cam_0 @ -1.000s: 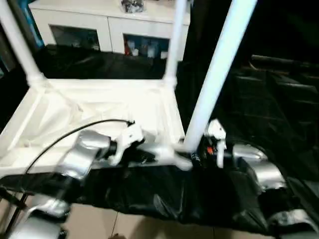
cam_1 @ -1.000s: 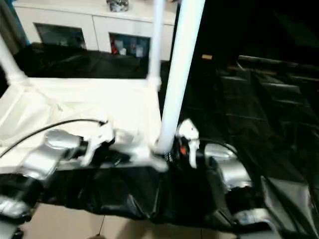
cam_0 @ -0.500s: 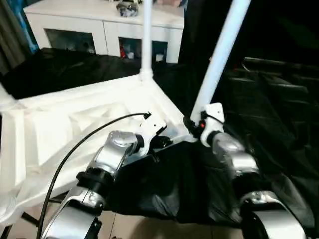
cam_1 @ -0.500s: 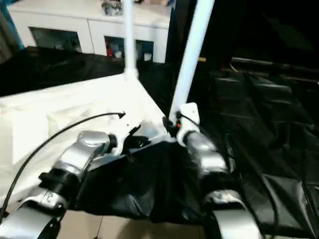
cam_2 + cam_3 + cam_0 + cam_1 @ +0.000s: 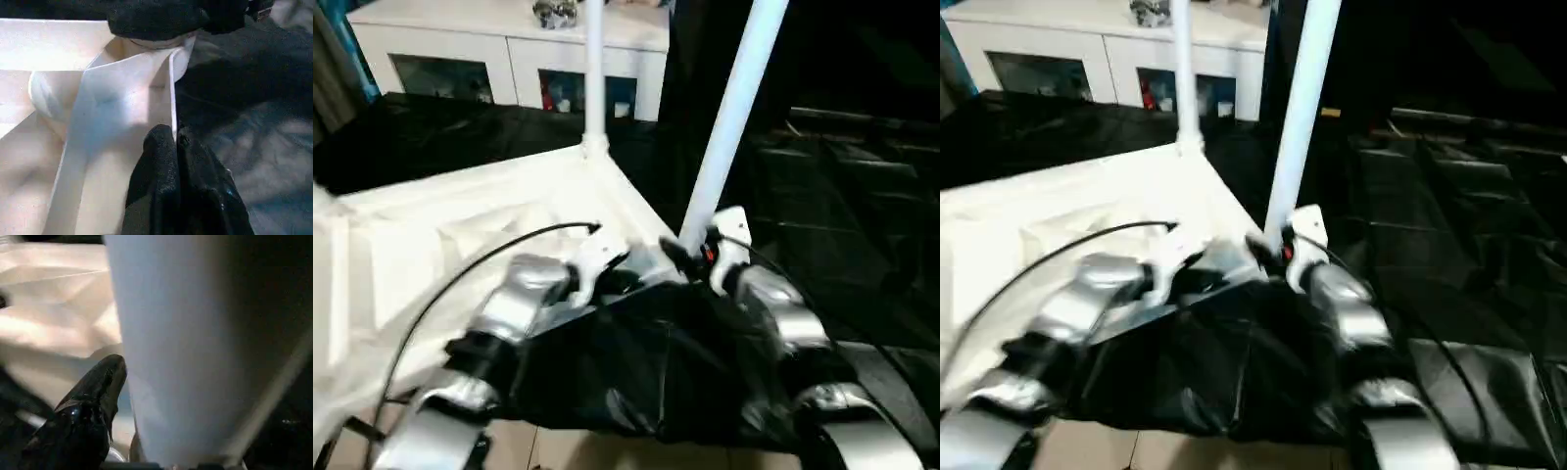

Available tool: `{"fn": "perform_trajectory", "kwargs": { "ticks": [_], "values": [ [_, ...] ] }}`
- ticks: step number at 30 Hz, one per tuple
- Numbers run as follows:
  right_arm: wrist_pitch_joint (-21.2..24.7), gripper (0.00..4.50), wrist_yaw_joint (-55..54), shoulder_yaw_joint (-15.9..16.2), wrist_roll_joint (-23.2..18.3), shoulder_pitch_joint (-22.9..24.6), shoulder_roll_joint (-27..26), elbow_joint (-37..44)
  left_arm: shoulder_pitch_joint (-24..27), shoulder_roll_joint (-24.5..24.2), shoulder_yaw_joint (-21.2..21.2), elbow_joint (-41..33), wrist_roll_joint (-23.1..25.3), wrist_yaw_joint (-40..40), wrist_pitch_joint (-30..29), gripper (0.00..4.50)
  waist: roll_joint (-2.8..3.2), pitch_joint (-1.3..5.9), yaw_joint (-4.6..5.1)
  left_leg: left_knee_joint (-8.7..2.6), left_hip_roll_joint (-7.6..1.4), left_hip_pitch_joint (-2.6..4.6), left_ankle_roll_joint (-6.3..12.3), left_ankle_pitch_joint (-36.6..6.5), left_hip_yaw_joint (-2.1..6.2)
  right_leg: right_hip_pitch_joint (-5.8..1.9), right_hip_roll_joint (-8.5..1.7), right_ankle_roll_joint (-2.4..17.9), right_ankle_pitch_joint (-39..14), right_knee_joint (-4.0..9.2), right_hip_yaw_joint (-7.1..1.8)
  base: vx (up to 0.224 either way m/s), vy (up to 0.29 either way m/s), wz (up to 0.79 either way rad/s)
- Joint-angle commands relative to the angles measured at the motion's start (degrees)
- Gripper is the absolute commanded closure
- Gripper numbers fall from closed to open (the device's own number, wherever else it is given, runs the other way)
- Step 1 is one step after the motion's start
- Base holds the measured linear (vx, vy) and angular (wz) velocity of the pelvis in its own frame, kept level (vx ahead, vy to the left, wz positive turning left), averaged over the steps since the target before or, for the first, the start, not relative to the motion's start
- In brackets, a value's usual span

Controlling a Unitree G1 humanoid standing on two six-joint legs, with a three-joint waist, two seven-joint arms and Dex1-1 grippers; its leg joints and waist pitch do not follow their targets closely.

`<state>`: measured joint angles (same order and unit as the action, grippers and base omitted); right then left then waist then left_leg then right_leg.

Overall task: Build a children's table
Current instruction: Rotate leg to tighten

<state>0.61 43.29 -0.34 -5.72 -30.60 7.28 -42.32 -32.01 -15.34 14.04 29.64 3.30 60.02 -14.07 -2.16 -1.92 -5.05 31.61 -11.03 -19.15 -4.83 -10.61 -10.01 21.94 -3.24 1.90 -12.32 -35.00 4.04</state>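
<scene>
Upturned children's table (image 5: pixel 460 235) on the black-draped work table, near leg (image 5: pixel 729 117) socketed at my corner. My left tool (image 5: pixel 173 147) is pinched shut on the tabletop's thin rim; my right tool (image 5: pixel 690 257) straddles the leg's base, grip uncertain. Risk: twisting could unseat the leg.

A white cabinet (image 5: pixel 519 54) with glass doors stands at 11 o'clock; black sheeting (image 5: pixel 842 215) covers the surface, pale floor tiles (image 5: pixel 607 452) at 6 o'clock.
</scene>
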Motion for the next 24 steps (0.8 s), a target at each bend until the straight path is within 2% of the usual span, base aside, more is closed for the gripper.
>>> {"fn": "perform_trajectory", "kwargs": {
  "ticks": [1,3,4,6,7,11,12,13,15,19,24],
  "values": [
    [2.87,1.24,10.97,7.68,-1.22,2.79,-0.82,1.72,-0.25,0.99,2.65,-2.75,-2.41,3.87,1.59,4.50,0.26,2.25,-0.18,-3.10,-2.60,-0.35,4.05,-10.14,0.67,-2.74,-5.27,11.79,-6.30,4.54,-3.31,0.000,0.000,0.00],
    [3.50,1.24,17.12,9.70,-2.21,4.25,1.84,5.03,-0.01,-0.55,2.77,-3.54,-2.91,6.36,2.09,4.50,0.43,2.20,-0.33,-3.17,-2.74,-0.30,4.10,-10.87,0.73,-2.72,-5.33,11.54,-7.82,4.62,-3.32,0.000,0.000,0.00],
    [3.50,1.24,17.12,9.70,-2.21,4.25,1.84,5.03,-0.01,-0.55,2.77,-3.54,-2.91,6.36,2.09,4.50,0.23,2.11,-0.41,-3.21,-2.78,-0.34,4.08,-11.07,0.69,-2.71,-5.33,11.28,-8.86,4.70,-3.33,0.000,0.000,0.00],
    [4.33,1.24,24.18,11.58,-2.84,5.61,4.90,8.36,0.22,-2.69,2.82,-3.95,-3.25,9.32,3.02,4.50,0.30,2.15,-0.73,-3.09,-2.87,-0.25,4.19,-10.98,0.62,-2.67,-5.33,11.07,-9.42,4.66,-3.35,0.000,0.000,0.00],
    [4.76,1.58,26.20,12.16,-2.95,5.86,5.95,9.23,0.39,-3.44,2.86,-4.30,-3.44,10.33,3.12,4.50,-0.03,2.03,-0.73,-3.11,-2.81,-0.42,4.45,-10.52,0.55,-2.70,-5.14,10.91,-9.57,4.66,-3.23,0.000,0.000,0.00],
    [6.50,1.69,30.85,13.13,-3.07,6.44,8.28,11.84,1.00,-5.31,3.03,-5.52,-4.05,13.14,3.33,4.50,0.23,2.04,-1.27,-3.04,-2.88,-0.35,4.11,-9.70,0.55,-2.55,-5.33,10.55,-10.82,4.65,-3.29,0.000,0.000,0.00],
    [6.82,1.69,31.43,13.32,-3.11,6.48,8.59,12.20,1.10,-5.60,3.01,-5.64,-4.08,13.60,3.40,4.50,0.20,2.06,-1.34,-3.02,-2.89,-0.36,4.17,-9.57,0.57,-2.58,-5.30,10.50,-10.51,4.61,-3.28,0.000,0.000,0.00],
    [7.00,1.94,31.82,13.47,-3.13,6.51,8.80,12.44,1.17,-5.83,3.00,-5.73,-4.11,13.97,3.43,4.50,0.22,2.09,-1.51,-2.97,-2.82,-0.40,4.23,-9.10,0.51,-2.53,-5.25,10.59,-9.75,4.52,-3.25,0.000,0.000,0.00],
    [7.70,1.94,32.90,14.02,-3.45,6.66,9.42,13.46,1.33,-6.97,2.96,-5.85,-4.10,15.08,3.75,4.50,0.06,2.14,-1.58,-2.91,-2.77,-0.38,4.15,-8.52,0.48,-2.51,-5.23,10.67,-8.89,4.44,-3.26,0.000,0.000,0.00],
    [8.34,2.27,33.35,14.49,-3.80,7.06,9.58,14.21,1.40,-7.37,2.74,-5.83,-4.16,15.20,3.78,4.50,0.06,2.18,-1.54,-2.88,-2.67,-0.42,3.90,-8.38,0.51,-2.58,-5.26,10.70,-8.74,4.34,-3.22,0.000,0.000,0.00],
    [9.72,2.36,33.73,14.72,-4.20,8.12,9.41,15.36,1.67,-7.15,2.70,-5.92,-4.48,14.68,3.08,4.50,0.06,2.16,-1.58,-2.88,-2.65,-0.42,3.70,-8.36,0.53,-2.58,-5.28,10.19,-9.69,4.46,-3.25,0.000,0.000,0.00]
  ]
}}
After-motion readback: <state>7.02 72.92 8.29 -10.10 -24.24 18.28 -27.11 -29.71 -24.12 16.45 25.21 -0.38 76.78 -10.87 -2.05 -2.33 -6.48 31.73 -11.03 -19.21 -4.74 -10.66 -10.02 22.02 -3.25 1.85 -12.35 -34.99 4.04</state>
